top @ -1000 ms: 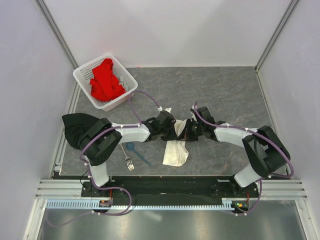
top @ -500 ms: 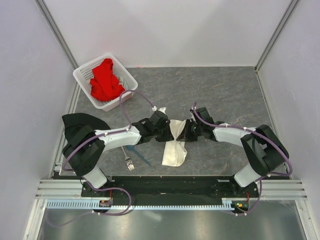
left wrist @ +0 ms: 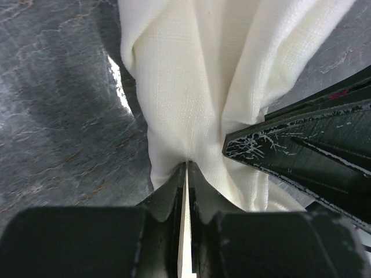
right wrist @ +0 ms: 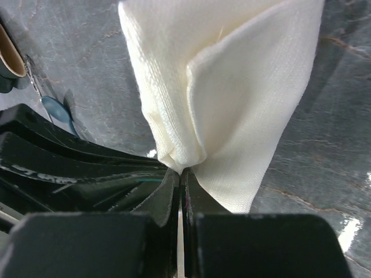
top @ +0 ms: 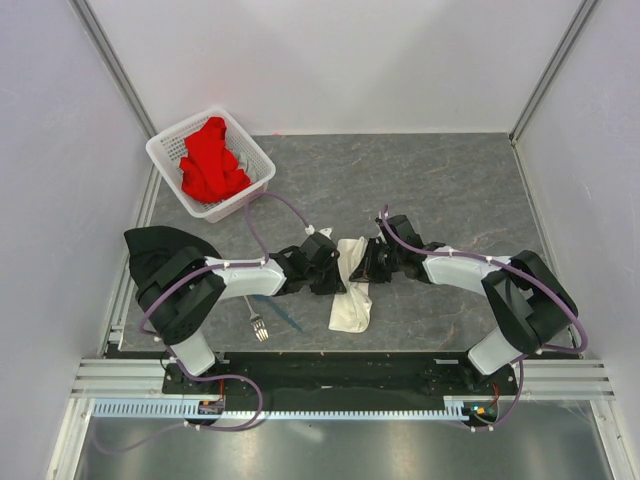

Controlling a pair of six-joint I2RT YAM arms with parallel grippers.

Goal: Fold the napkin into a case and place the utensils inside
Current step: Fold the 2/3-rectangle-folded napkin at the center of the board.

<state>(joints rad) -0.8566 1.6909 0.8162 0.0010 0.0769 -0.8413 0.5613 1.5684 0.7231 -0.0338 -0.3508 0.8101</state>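
Observation:
The cream-white napkin (top: 351, 288) lies bunched as a narrow strip at the table's middle. My left gripper (top: 335, 272) is shut on its left side; the wrist view shows cloth (left wrist: 191, 87) pinched between the closed jaws (left wrist: 187, 165). My right gripper (top: 366, 268) is shut on its right side; its wrist view shows a fold of napkin (right wrist: 232, 98) pinched at the tips (right wrist: 181, 171). The two grippers are close together. The silver fork (top: 254, 316) and the blue spoon (top: 272, 305) lie on the table left of the napkin; the spoon's bowl shows in the right wrist view (right wrist: 57, 110).
A white perforated basket (top: 167, 150) holding a red cloth (top: 210, 160) stands at the back left. A black cloth (top: 152, 250) lies at the left edge by the left arm's base. Walls enclose the grey table on three sides.
The left gripper has moved slightly toward the front and the right gripper has stayed about where it was; the cloth now hangs narrower and its lower end has drawn up and in.

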